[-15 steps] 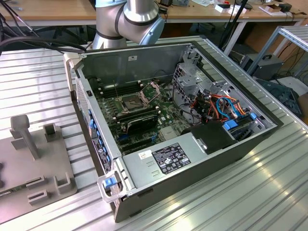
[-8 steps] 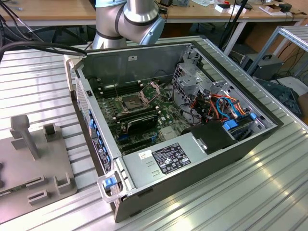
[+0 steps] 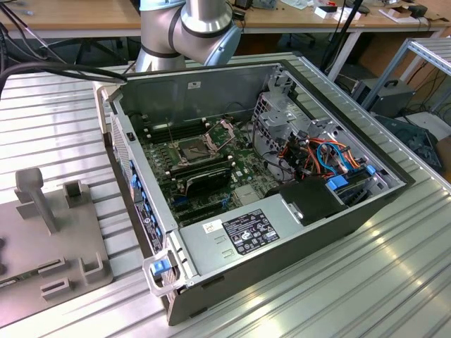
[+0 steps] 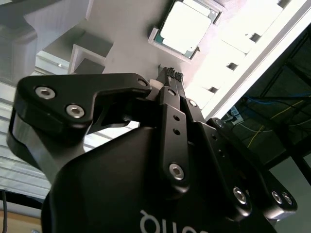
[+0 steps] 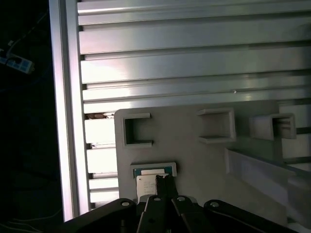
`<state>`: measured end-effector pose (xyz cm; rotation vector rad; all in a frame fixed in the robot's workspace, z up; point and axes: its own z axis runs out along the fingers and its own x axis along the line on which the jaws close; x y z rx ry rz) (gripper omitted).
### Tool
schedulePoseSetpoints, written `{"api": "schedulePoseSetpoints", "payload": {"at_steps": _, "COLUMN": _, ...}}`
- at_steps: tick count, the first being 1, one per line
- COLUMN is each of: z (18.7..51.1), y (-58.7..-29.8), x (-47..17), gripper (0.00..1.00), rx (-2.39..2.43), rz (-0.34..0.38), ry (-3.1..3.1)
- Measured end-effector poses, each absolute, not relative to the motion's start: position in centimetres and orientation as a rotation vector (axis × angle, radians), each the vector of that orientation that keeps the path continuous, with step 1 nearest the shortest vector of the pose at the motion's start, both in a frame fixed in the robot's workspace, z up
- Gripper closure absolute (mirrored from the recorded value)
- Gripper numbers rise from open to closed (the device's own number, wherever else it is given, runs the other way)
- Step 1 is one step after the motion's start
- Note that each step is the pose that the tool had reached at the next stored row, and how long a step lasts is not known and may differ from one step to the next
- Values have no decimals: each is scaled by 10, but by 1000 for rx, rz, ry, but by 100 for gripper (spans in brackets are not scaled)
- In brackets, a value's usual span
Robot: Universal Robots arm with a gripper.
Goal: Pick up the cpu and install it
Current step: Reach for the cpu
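Observation:
The cpu (image 4: 186, 26) is a square chip with a silver lid, lying flat in a shallow pocket of a grey fixture plate (image 4: 121, 29). In the first wrist view the cpu (image 5: 148, 175) is partly covered by my fingertips. My gripper (image 4: 172, 74) hovers just short of the chip, its two thin black fingers pressed together and empty; it also appears in the first wrist view (image 5: 163, 180). In the exterior view the open computer case (image 3: 317, 232) lies on its side, with the motherboard's socket (image 3: 192, 149) open and its bracket lifted.
The grey fixture plate (image 3: 49, 239) sits at the exterior view's left, with an upright post (image 3: 35, 193) and several raised brackets (image 5: 216, 125). The ribbed aluminium table (image 5: 194, 63) runs to an edge beside the plate. The arm's base (image 3: 187, 28) stands behind the case.

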<state>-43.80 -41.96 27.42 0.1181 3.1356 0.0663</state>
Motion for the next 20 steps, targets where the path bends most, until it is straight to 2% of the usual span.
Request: {"api": "schedulePoseSetpoints", "payload": {"at_steps": 20, "z": 268, "y": -422, "x": -440, "gripper": 89, "rx": 118, "rz": 66, "ry": 3135}}
